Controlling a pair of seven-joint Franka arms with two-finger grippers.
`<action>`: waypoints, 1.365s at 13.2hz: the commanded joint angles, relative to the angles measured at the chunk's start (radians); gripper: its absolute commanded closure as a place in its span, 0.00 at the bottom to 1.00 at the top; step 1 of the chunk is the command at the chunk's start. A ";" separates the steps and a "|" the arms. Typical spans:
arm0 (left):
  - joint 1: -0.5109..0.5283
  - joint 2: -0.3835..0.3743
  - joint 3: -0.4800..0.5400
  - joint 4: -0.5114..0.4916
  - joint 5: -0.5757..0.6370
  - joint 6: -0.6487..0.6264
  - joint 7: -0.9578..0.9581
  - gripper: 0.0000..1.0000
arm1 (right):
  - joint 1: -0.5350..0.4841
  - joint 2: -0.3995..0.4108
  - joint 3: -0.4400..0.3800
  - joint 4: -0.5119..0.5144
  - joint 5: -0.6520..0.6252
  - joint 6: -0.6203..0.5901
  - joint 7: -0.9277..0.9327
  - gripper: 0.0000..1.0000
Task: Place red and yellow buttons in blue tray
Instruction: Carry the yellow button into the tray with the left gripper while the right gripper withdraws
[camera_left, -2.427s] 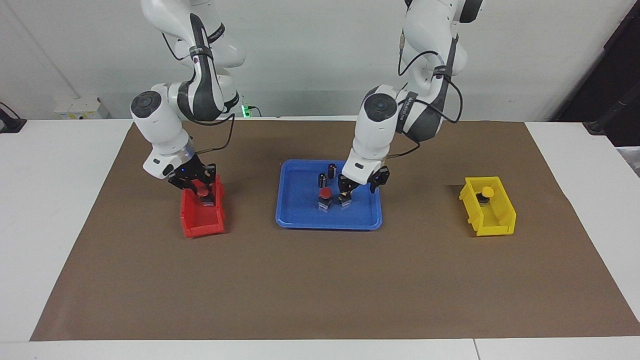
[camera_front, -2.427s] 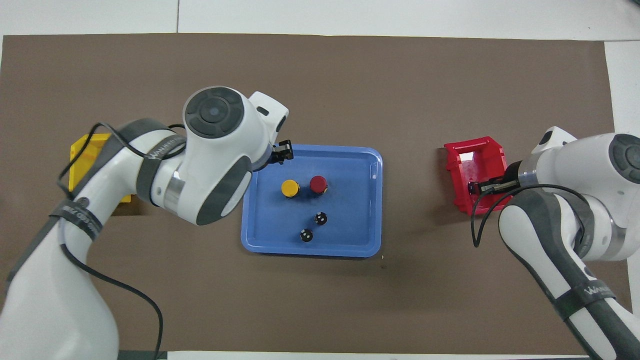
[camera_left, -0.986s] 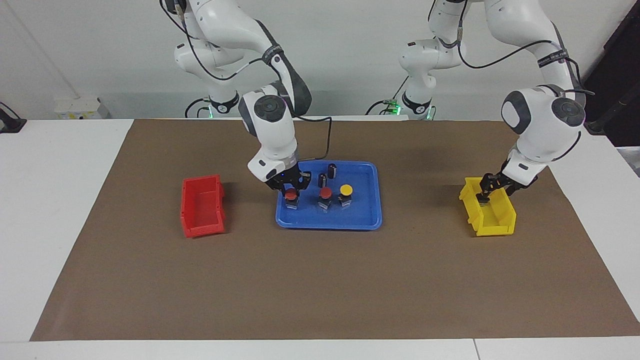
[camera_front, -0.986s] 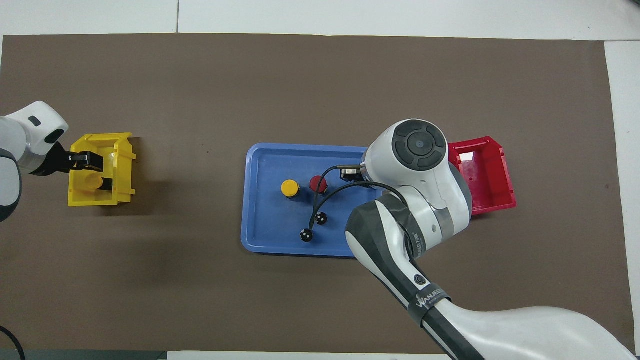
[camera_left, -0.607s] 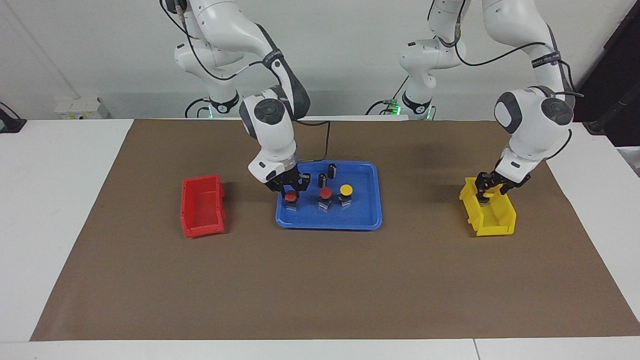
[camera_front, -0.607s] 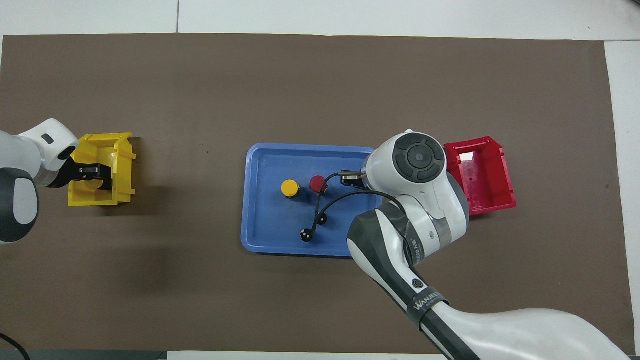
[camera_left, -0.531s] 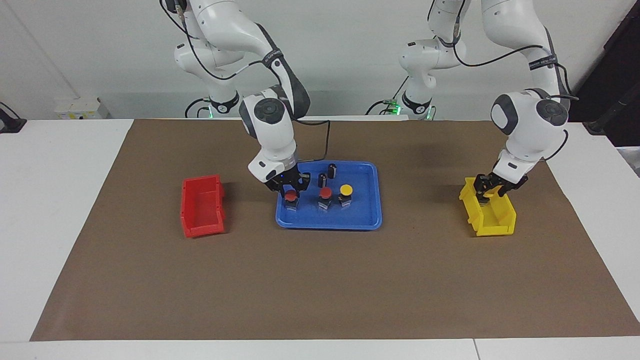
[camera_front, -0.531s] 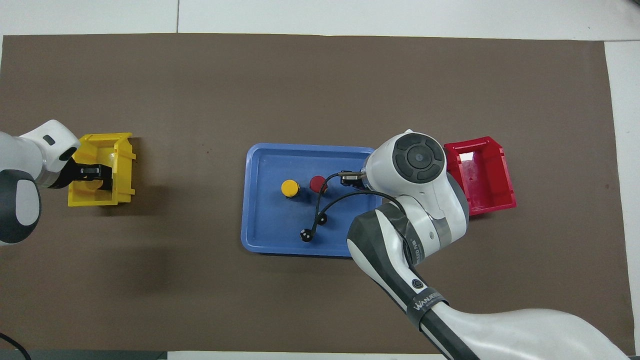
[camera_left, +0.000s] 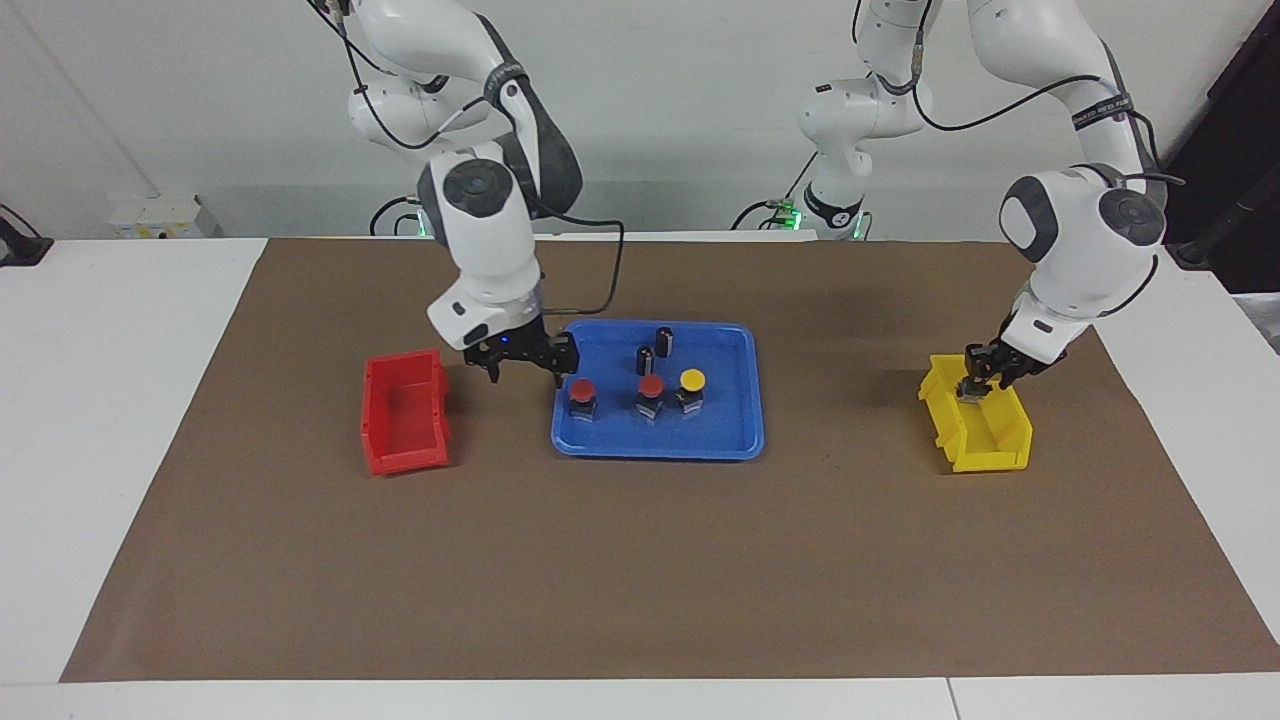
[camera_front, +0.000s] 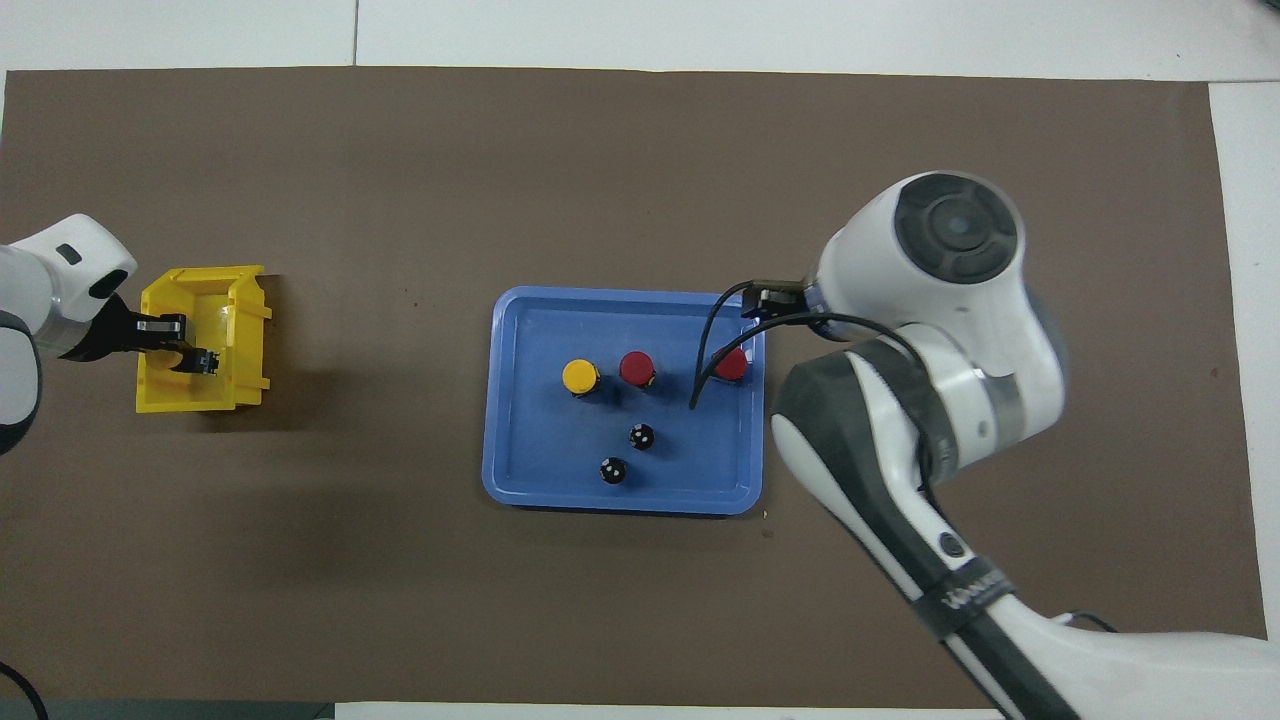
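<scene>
Right claw (camera_left: 525, 368): spread wide, holding nothing, up in the air over the rim of the blue tray (camera_left: 655, 450) at the right arm's end. Just below and beside it, a red button (camera_left: 581, 390), upright on the tray floor and clear of the claw. In line with it, a second red button (camera_left: 651, 386) and then a yellow button (camera_left: 692, 379), all three in the tray. Nearer the robots in the same tray, two dark cylinders (camera_left: 664, 338), not part of the job. Red bin (camera_left: 400, 420) beside the tray, nothing showing inside.

Left claw (camera_left: 978, 385): down inside the yellow bin (camera_left: 985, 450) at the left arm's end of the worktop (camera_left: 120, 420). Closed on anything or not? Cannot tell from here. No fourth button in plain sight, so probably tucked under that claw.

Step in hand, by the look of it: fetching the last yellow button. Three of four home.

Next up: a straight lift clear of the bin wall, then across to the tray and down onto bare blue, away from the caps already standing there.
</scene>
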 joint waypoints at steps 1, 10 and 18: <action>-0.044 0.024 -0.003 0.141 0.018 -0.156 -0.066 0.99 | -0.100 -0.130 0.010 0.019 0.003 -0.141 -0.099 0.00; -0.590 0.112 -0.012 0.185 -0.054 -0.048 -0.729 0.99 | -0.341 -0.178 0.006 0.152 0.001 -0.402 -0.403 0.00; -0.663 0.166 -0.011 0.083 -0.056 0.081 -0.765 0.99 | -0.369 -0.204 0.008 0.107 0.007 -0.394 -0.474 0.00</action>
